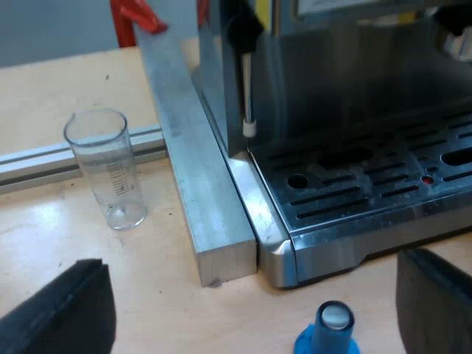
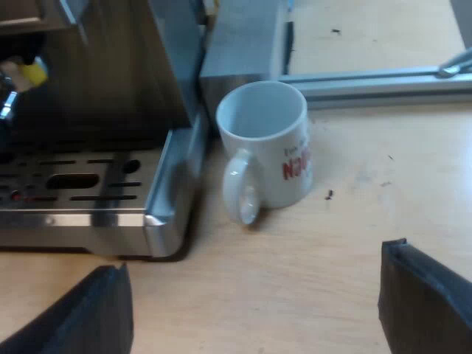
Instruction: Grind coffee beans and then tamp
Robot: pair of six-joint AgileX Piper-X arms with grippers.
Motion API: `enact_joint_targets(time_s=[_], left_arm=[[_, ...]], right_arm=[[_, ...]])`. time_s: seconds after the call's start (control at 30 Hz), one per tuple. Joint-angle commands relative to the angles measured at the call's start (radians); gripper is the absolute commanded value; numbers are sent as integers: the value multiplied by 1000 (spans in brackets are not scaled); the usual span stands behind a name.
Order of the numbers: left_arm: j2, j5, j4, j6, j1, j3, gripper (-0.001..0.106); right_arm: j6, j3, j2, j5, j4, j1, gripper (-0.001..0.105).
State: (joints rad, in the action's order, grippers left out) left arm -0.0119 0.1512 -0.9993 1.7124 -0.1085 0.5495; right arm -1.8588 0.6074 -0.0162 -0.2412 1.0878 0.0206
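My left gripper (image 1: 254, 310) is open above the wooden table, its two black fingers (image 1: 63, 313) wide apart. A blue tamper (image 1: 328, 332) stands between them, close to the espresso machine's drip tray (image 1: 369, 188). A clear measuring glass (image 1: 110, 169) stands upright on the table beside a metal bar (image 1: 195, 169). The machine's steam wand (image 1: 248, 88) hangs over the tray's corner. My right gripper (image 2: 254, 310) is open too, over bare table, with nothing between its fingers (image 2: 424, 295). Beyond it a white mug (image 2: 265, 147) with red lettering stands upright and empty beside the drip tray's corner (image 2: 158, 214).
A thick metal bar runs along the machine's side, and an aluminium rail (image 1: 44, 158) lies behind the measuring glass. Another rail (image 2: 383, 81) runs behind the mug. A red object (image 1: 136, 15) shows at the far end of the bar.
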Motion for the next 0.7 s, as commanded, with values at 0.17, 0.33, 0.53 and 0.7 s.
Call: enact_joint_targets(time_s=[0.17, 0.33, 0.53, 0.7], left_arm=[[-17, 17, 9, 12, -77, 42, 78], [32, 31, 17, 12, -140, 64, 78], [88, 97, 51, 10, -213, 65, 78], [134, 131, 100, 6, -282, 65, 78]], right_arm=[[-2, 79, -92, -6, 19, -103, 70], [-25, 136, -165, -11, 49, -165, 70], [-86, 184, -236, -67, 46, -229, 70], [-121, 187, -284, -141, 41, -272, 70]])
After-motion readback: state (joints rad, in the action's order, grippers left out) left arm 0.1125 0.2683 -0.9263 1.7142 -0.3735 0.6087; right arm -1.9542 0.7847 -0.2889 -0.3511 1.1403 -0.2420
